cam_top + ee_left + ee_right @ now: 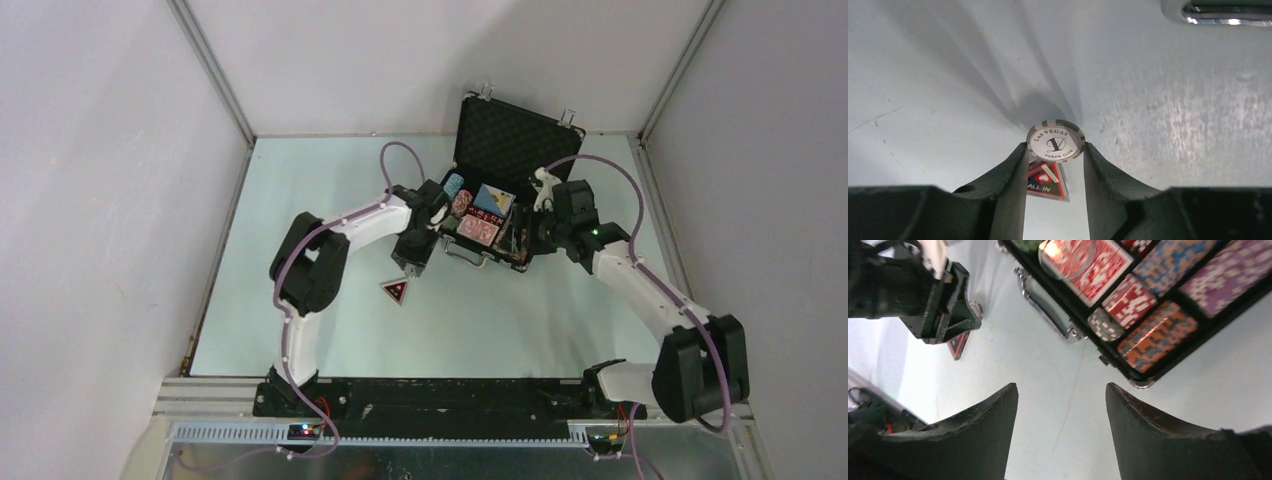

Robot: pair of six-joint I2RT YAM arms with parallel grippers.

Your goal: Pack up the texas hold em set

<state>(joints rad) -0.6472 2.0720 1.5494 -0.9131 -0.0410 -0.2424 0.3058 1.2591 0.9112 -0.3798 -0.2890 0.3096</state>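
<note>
Pinched by its rim between the fingers of the left gripper (1055, 148): a white chip (1056, 141) with grey edge marks, printed LAS VEGAS POKER CLUB, held clear of the table (948, 75) above its own shadow. Directly below it in the wrist view, lying flat on the table, the black triangle (1047, 182) marked ALL IN, not yet picked up. At the top right of that view, a piece of the silver handle (1228, 12) of the briefcase (505, 150).

From above: briefcase open at the far middle of the table, lid upright with its foam showing. Left gripper just off the near-left corner of the case, triangle near it on the side toward the arm bases.

Inside the tray, seated in their slots:
- red card deck (1088, 262)
- red-and-white chip row (1128, 300)
- grey stack (1105, 325)
- orange-and-blue row (1155, 335)
- more rows of blue and purple chips behind these

Also the blue card deck (495, 198), toward the lid side.

Right gripper (1060, 390): jaws spread wide, holding nothing, poised over bare table just off the near-right corner of the case.

Judged well along, with most of the set packed. Left to do, by the look of it: seating this chip in its slot, fetching the triangle, then lowering the lid and snapping the latches — likely a two-arm job. No die in view, so no telling whether packed or missing.
</note>
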